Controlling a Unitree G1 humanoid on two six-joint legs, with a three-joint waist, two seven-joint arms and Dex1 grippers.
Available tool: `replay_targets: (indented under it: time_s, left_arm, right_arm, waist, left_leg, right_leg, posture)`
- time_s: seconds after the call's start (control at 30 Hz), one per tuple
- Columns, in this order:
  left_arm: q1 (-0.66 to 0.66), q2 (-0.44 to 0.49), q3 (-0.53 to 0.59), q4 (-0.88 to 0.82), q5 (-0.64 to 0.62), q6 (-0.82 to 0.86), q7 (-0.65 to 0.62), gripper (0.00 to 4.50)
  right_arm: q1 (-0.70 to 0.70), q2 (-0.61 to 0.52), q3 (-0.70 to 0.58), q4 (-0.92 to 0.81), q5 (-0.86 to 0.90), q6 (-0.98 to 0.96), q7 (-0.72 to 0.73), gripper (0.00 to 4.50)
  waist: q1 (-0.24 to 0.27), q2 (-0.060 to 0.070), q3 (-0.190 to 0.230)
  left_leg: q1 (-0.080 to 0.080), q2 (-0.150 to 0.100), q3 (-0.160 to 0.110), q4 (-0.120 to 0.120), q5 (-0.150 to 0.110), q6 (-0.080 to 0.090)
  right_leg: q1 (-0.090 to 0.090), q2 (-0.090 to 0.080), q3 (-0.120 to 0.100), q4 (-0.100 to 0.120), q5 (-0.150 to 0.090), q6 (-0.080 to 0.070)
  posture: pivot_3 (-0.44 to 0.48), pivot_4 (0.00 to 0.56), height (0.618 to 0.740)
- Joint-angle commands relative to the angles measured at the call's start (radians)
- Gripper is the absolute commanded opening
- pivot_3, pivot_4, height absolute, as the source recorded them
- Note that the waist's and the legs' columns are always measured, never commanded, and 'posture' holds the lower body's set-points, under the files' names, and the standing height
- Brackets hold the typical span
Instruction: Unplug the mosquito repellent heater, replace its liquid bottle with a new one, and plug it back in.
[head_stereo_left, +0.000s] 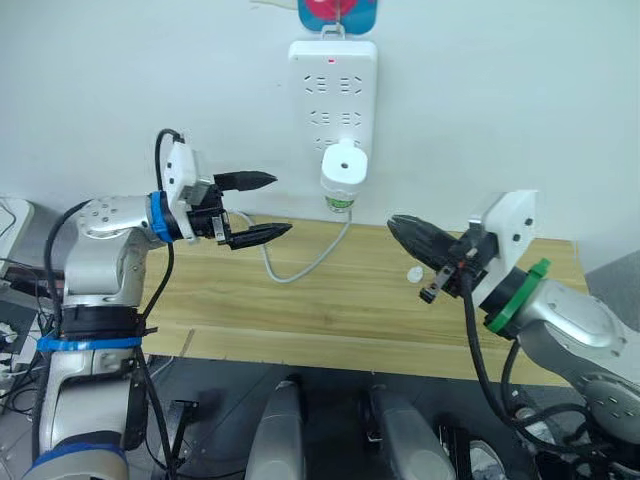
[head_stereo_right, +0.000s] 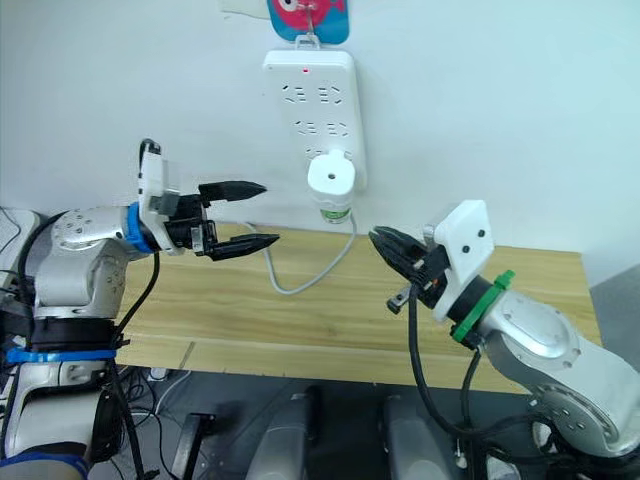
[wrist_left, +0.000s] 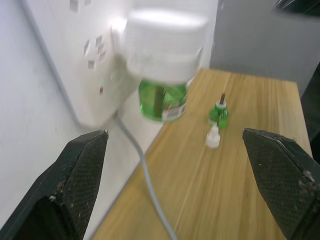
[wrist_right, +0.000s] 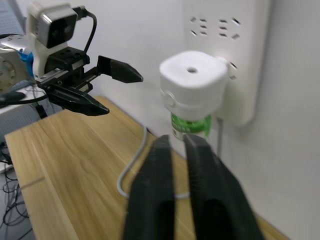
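The white mosquito repellent heater is plugged into the lowest socket of the wall power strip. A green bottle with a pale label hangs in its socket. A second green bottle, capless with a dark wick rod, stands on the table, and a loose white cap lies beside it. Which bottle is the new one I cannot tell. My left gripper is open, level with the heater and to its left. My right gripper is shut on nothing, right of and below the heater, pointing at it.
The strip's white cable loops down onto the wooden table, which stands against the white wall. A red and blue hanger holds the strip. Cables and equipment crowd the far left.
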Motion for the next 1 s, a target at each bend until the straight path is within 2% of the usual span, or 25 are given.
replay_targets:
  time_s: [0.03,0.23,0.43,1.0]
  left_arm:
    - [0.052,-0.009,0.037,-0.140,-0.069,0.007,0.037,4.50]
    - [0.129,-0.003,0.049,-0.214,-0.106,-0.004,0.050,4.50]
    - [0.107,-0.006,0.037,-0.211,-0.108,-0.011,0.077,4.50]
    - [0.075,-0.008,0.014,-0.219,-0.133,0.017,0.103,4.50]
  right_arm:
    - [-0.055,0.044,0.073,0.044,-0.095,-0.050,0.038,0.05]
    - [-0.123,0.130,0.158,0.116,-0.205,-0.064,0.051,0.05]
    - [-0.125,0.184,0.194,0.143,-0.295,-0.061,0.048,0.05]
    - [-0.133,0.303,0.190,0.200,-0.440,-0.048,0.048,0.05]
  waist:
    - [0.004,0.000,0.000]
    - [0.011,0.000,0.000]
    - [0.023,0.000,0.000]
    - [0.025,0.000,0.000]
  left_leg:
    - [0.000,0.000,-0.001,0.000,0.000,0.000]
    - [0.000,0.000,-0.003,0.000,0.000,0.000]
    - [0.000,0.000,-0.003,0.000,0.000,0.000]
    - [0.000,0.000,-0.003,-0.001,0.000,0.000]
  right_leg:
    - [0.000,0.000,0.000,0.000,0.000,0.000]
    - [0.000,0.000,-0.001,0.000,0.000,0.000]
    - [0.000,0.000,-0.002,0.000,0.000,0.000]
    - [0.000,0.000,-0.002,0.000,0.000,0.000]
  posture:
    - [0.111,0.334,0.740]
    - [0.118,0.330,0.740]
    - [0.122,0.328,0.740]
    - [0.123,0.320,0.740]
